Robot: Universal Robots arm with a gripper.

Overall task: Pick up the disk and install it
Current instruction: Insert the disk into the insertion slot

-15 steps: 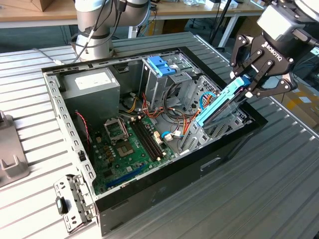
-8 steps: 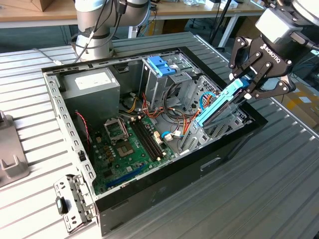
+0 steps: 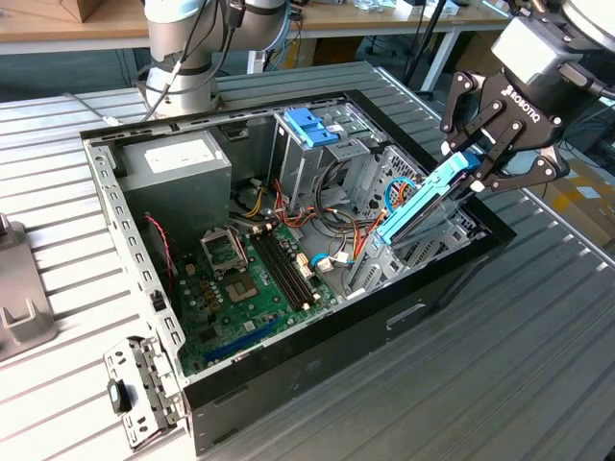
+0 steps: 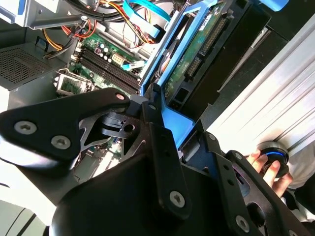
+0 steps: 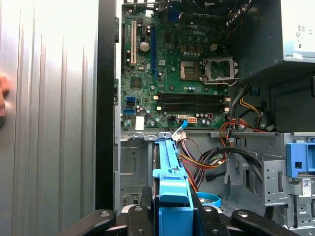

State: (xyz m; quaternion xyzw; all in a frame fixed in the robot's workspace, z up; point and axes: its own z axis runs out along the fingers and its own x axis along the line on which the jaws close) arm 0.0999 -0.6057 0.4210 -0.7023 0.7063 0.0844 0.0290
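End effector [image 3: 478,165] gripping the disk [image 3: 423,204] by its upper end, holding it tilted over the open computer case [image 3: 317,351], right of frame in the exterior view.

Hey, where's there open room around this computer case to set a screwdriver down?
Bare ribbed table lies in front of the case and along its side at the exterior view's right. Crowded: inside, the cables beside the motherboard, and the corner where the pincer holds the disk tilted.

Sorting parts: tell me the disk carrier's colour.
Light blue; the disk shows best in the exterior view.
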